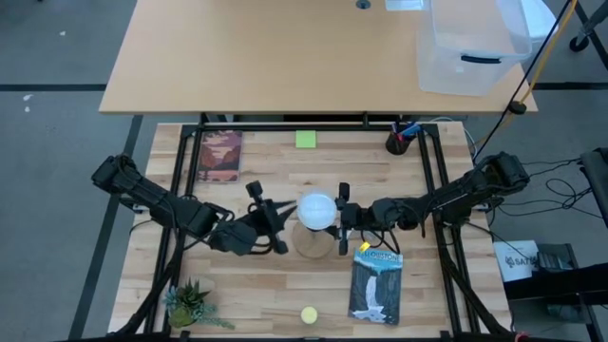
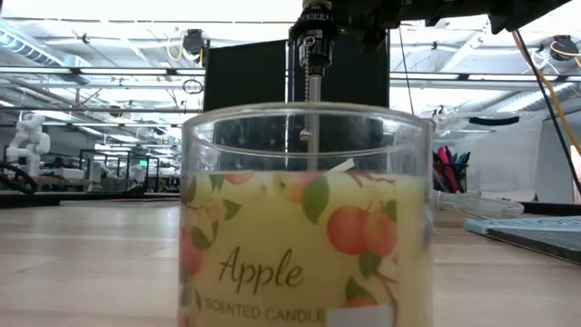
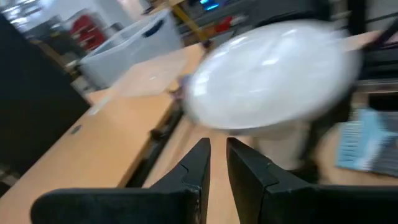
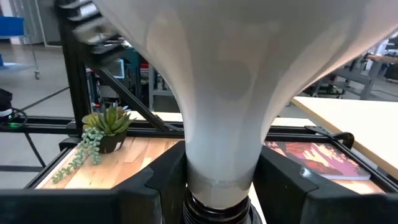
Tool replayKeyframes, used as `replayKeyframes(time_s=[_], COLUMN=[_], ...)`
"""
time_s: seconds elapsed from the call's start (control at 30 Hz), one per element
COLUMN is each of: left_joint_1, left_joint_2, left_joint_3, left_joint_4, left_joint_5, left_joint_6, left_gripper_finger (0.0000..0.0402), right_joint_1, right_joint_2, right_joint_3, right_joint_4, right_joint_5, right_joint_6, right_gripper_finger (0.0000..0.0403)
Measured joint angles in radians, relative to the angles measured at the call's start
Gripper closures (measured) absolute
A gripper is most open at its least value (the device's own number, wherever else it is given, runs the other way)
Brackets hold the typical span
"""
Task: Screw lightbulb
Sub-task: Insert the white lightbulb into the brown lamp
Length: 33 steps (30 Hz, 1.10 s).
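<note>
The white lightbulb [image 1: 316, 210] stands upright, globe up, over the round wooden base [image 1: 304, 247] at the table's middle. My right gripper [image 1: 335, 218] reaches in level from the table's right and is shut on the bulb. In the right wrist view the lamp's dark socket shows just below the fingers; whether the bulb is screwed in is hidden. My left gripper [image 3: 217, 144] hovers level just left of the globe [image 3: 273, 74], its fingers a narrow gap apart with nothing between them. It touches nothing. My right gripper pinches the bulb's tapered neck [image 4: 217, 168] between its two fingers [image 4: 158, 183], just above the socket. The fingers come level from the table's right, one on each side of the neck. The bulb stands upright in the hold, globe above the fingers.
A brown book [image 1: 220, 154], a green note [image 1: 305, 140] and a pen cup [image 1: 399, 142] lie at the far side. A potted plant [image 1: 190, 306], a small yellow disc [image 1: 309, 314] and a blue book [image 1: 375, 285] lie near. An apple candle jar [image 2: 309, 227] blocks the low view.
</note>
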Motion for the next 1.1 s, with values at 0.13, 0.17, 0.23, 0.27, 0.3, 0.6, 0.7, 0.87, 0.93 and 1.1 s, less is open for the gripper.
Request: replayKeyframes(time_s=[0.13,0.17,0.23,0.27,0.3,0.6,0.7,0.87,0.93,1.1], left_joint_1=[-0.015,-0.026,-0.045,-0.053,-0.058,-0.073,-0.090,-0.104,-0.088,-0.036], left_joint_2=[-0.019,-0.033,-0.067,-0.078,-0.087,-0.068,-0.050,-0.013,0.000,0.021], left_joint_3=[-0.001,-0.001,-0.001,0.001,0.001,0.001,0.001,-0.009,-0.025,-0.067], left_joint_4=[-0.003,0.002,0.040,0.063,0.086,0.115,0.113,0.095,0.060,0.051], left_joint_5=[-0.073,-0.075,-0.074,-0.059,-0.026,0.240,0.184,0.054,0.024,0.024], left_joint_6=[0.026,0.038,0.069,0.085,0.106,0.281,0.289,0.151,0.054,-0.100], left_gripper_finger=[0.0344,0.0344,0.0344,0.0344,0.0344,0.0325,0.0277,0.0183,0.0157,0.0139], right_joint_1=[0.000,0.000,0.000,0.000,0.000,0.000,0.000,0.000,0.000,0.000], right_joint_2=[0.000,0.000,0.000,0.000,0.000,0.000,0.000,0.000,0.000,0.000], right_joint_3=[0.000,0.001,0.001,0.001,0.001,0.001,0.001,0.001,0.001,0.001], right_joint_4=[-0.004,-0.004,-0.005,-0.005,-0.005,-0.005,-0.006,-0.006,-0.006,-0.006], right_joint_5=[0.000,0.000,0.001,0.001,0.001,0.004,0.005,0.005,0.005,0.005], right_joint_6=[-0.002,-0.003,-0.006,-0.011,-0.013,-0.023,-0.031,-0.038,-0.038,-0.040], right_gripper_finger=[0.0243,0.0243,0.0243,0.0243,0.0243,0.0243,0.0243,0.0243,0.0243,0.0243])
